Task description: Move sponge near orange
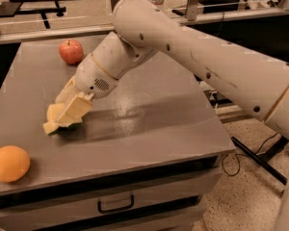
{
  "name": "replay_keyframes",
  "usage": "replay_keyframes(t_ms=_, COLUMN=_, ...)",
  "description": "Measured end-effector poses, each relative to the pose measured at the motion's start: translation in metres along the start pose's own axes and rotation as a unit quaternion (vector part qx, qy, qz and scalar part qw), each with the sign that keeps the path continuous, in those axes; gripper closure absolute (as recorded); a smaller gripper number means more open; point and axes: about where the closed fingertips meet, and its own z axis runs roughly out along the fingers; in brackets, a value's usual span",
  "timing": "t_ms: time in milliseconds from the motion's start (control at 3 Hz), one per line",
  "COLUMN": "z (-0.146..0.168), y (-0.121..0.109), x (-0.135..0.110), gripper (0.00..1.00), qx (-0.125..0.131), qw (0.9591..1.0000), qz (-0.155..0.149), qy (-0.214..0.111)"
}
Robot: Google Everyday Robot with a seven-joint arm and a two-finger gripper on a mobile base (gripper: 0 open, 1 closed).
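The orange (8, 163) sits at the front left corner of the grey table (159, 129). My gripper (58, 124) is low over the table's left middle, angled down to the left, with its pale blocky fingers (77, 109) shut on the pale yellow sponge (53, 113). The sponge is mostly covered by the fingers, and its lower edge is at or just above the tabletop. It is about a hand's width up and to the right of the orange, apart from it.
A red apple (71, 51) stands at the back left of the table. My arm crosses the table from the right. The table has a drawer with a handle (115, 206) at the front. Cables (260, 153) lie on the floor to the right.
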Motion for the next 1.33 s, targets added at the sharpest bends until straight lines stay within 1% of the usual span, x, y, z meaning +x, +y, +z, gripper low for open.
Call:
replay_keyframes(t_ms=333, z=0.009, y=0.023, x=-0.005, gripper=1.0, qx=-0.031, qw=0.9993, qz=-0.019, qy=0.006)
replay_keyframes(t_ms=667, z=0.017, y=0.038, x=-0.011, gripper=1.0, qx=-0.057, qw=0.9977, qz=-0.037, qy=0.007)
replay_keyframes(t_ms=1000, z=0.022, y=0.048, x=-0.019, gripper=1.0, qx=-0.076, qw=0.9958, qz=-0.051, qy=0.006)
replay_keyframes(t_ms=1333, z=0.029, y=0.05, x=-0.019, gripper=0.84, qx=-0.078, qw=0.9953, qz=-0.057, qy=0.011)
